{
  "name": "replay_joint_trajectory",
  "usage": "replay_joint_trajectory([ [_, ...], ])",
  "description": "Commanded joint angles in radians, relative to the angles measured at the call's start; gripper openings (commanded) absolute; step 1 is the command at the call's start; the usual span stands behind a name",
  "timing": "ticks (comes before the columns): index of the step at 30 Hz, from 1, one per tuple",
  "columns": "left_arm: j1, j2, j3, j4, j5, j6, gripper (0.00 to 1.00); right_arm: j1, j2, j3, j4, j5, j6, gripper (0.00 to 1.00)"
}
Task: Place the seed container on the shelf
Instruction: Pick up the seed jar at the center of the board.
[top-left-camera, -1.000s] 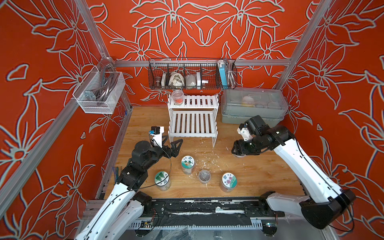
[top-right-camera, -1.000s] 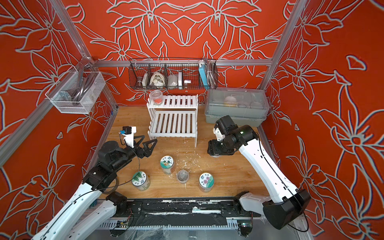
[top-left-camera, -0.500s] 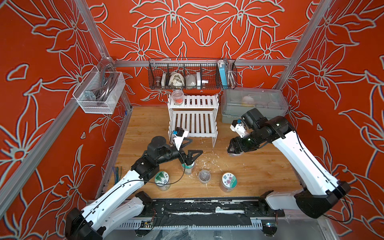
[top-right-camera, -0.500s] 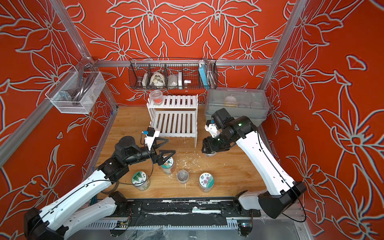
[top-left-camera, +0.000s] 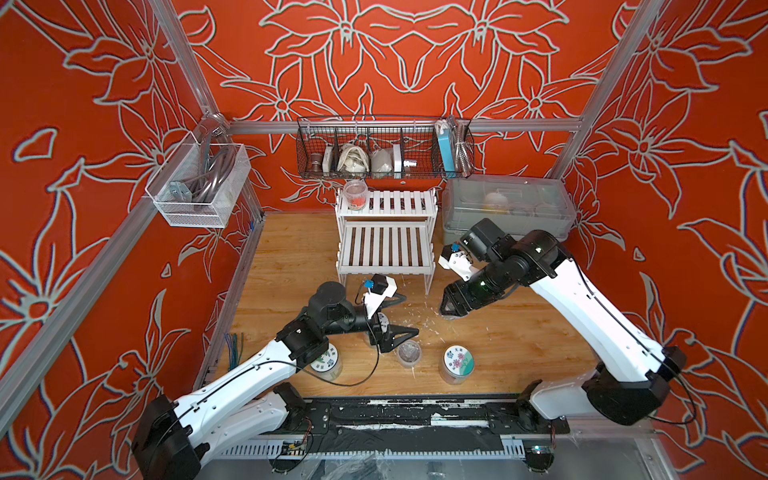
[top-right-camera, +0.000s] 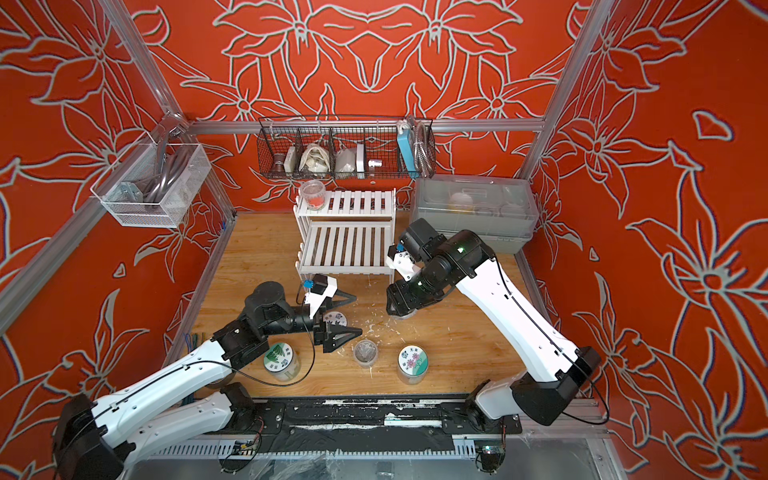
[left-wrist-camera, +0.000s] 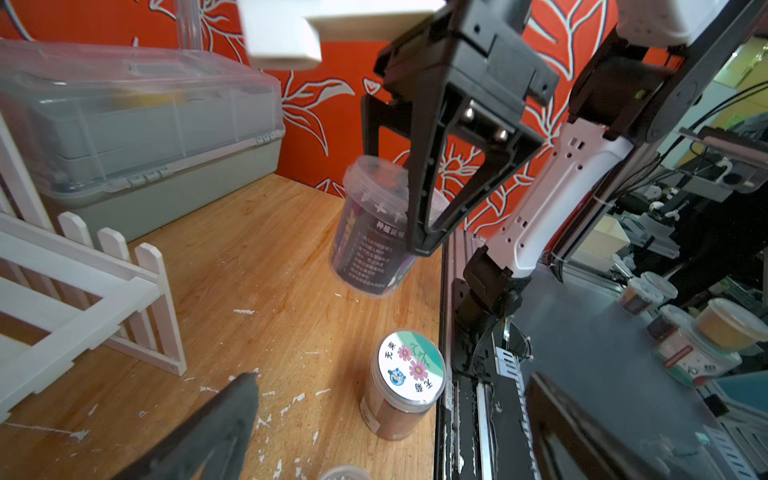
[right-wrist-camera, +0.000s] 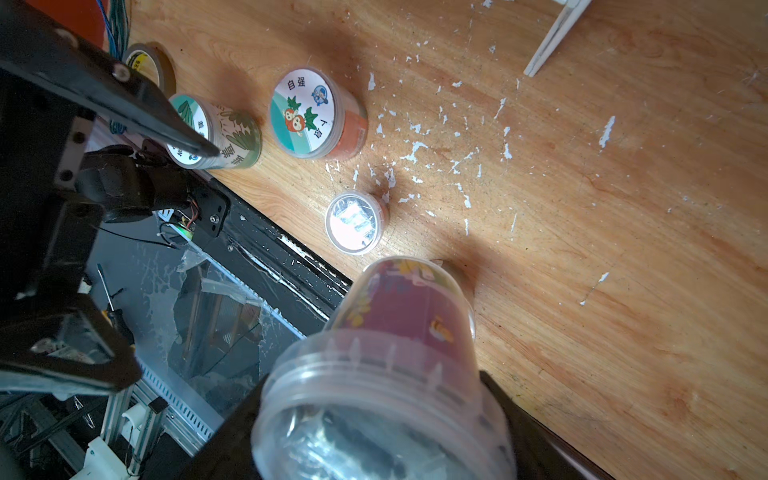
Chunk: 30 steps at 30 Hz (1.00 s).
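**Surface and room.** The tabletop (top-left-camera: 291, 257) is light wood scattered with white flecks. The walls are orange with a pale floral outline, framed by aluminium rails. A white two-tier shelf (top-left-camera: 384, 249) stands at the back centre, with a clear jar (top-left-camera: 354, 195) at one end of its upper tier. A black wire basket (top-left-camera: 384, 149) hangs on the back wall. A grey lidded box (top-left-camera: 505, 208) stands just beside the shelf.

**Task item.** The jaws of the right arm (top-left-camera: 582, 307) are clamped on the seed container (left-wrist-camera: 365, 249), a clear tub with a dark purple label. It hangs tilted, clear of the tabletop, near the shelf's front leg on the box side and on neither tier.

**Other arm.** The jaws of the left arm (top-left-camera: 249, 374) are spread wide and grip nothing. In both top views a lidded tub (top-right-camera: 336, 319) shows between them; it stands well below them, untouched.
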Motion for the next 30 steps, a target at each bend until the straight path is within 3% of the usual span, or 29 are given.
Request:
replay_joint_trajectory([
  [1, -0.016, 0.028, -0.001, 0.061, 0.033, 0.062, 0.99, 0.025, 0.007, 0.026, -0.004, -0.027, 0.008, 0.66],
  [9, -0.067, 0.151, -0.029, 0.218, 0.006, 0.17, 0.99, 0.072, 0.004, -0.004, 0.036, -0.057, 0.036, 0.66],
  [16, -0.095, 0.226, 0.042, 0.204, -0.002, 0.206, 0.99, 0.094, -0.02, -0.055, 0.085, -0.094, 0.064, 0.66],
  [30, -0.136, 0.287, 0.074, 0.282, -0.014, 0.168, 0.99, 0.116, -0.004, -0.067, 0.112, -0.104, 0.075, 0.65],
])
